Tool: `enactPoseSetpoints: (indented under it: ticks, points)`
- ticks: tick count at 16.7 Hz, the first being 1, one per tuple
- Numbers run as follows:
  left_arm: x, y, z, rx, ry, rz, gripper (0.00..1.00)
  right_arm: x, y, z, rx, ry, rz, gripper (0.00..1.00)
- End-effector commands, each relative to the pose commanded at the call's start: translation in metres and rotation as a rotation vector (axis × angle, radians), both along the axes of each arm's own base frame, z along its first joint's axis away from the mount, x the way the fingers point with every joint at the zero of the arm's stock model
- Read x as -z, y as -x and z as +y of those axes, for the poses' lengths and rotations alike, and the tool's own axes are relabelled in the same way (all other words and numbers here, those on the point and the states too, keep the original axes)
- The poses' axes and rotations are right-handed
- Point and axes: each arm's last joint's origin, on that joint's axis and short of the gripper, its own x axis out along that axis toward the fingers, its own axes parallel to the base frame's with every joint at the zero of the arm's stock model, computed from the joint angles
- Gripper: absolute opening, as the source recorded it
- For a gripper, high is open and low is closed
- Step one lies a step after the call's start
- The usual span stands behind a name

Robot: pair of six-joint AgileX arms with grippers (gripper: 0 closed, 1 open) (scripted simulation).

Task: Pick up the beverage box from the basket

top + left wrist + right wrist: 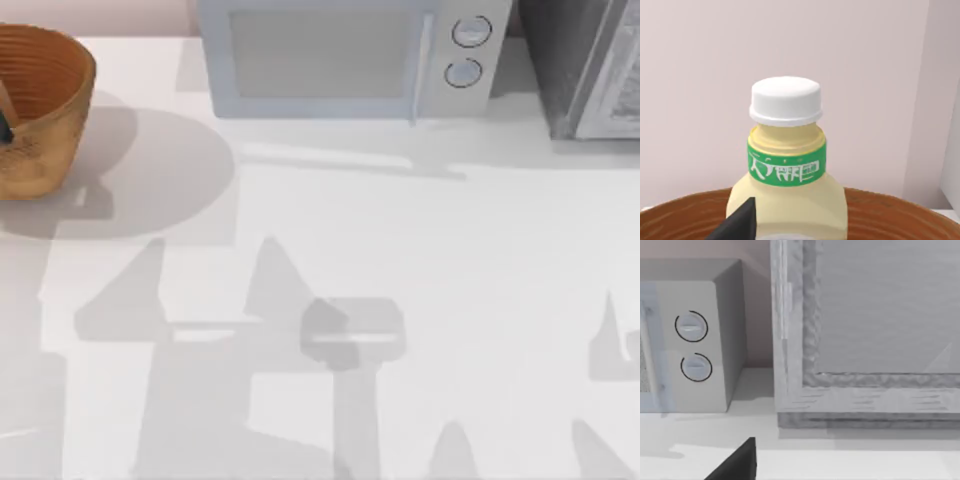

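Left wrist view: beverage box [786, 185] stood upright in basket [880, 215], frame centre.
Left gripper close against it, apparently lined up for grasping; jaw state could not be told.

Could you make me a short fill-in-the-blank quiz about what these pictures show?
1. The beverage box is closed with a round screw cap coloured ____.
2. The band around its neck is coloured ____.
3. The basket stands at the table's far ____ corner.
4. The microwave has ____ round knobs.

Missing words: white; green; left; two
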Motion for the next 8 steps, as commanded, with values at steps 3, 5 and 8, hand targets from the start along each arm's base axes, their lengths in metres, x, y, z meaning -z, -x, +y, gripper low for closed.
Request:
enactPoseSetpoints:
  ticks: [3,5,8]
  points:
    - [0.024,-0.034,0.015,0.000,-0.003,-0.002,1.00,0.000,0.000,0.000,0.000,0.000,0.000,1.00]
    - [0.044,-0.051,0.024,0.000,-0.004,0.002,1.00,0.000,0.000,0.000,0.000,0.000,0.000,1.00]
    - [0.069,-0.066,0.033,0.001,-0.003,0.013,1.00,0.000,0.000,0.000,0.000,0.000,0.000,1.00]
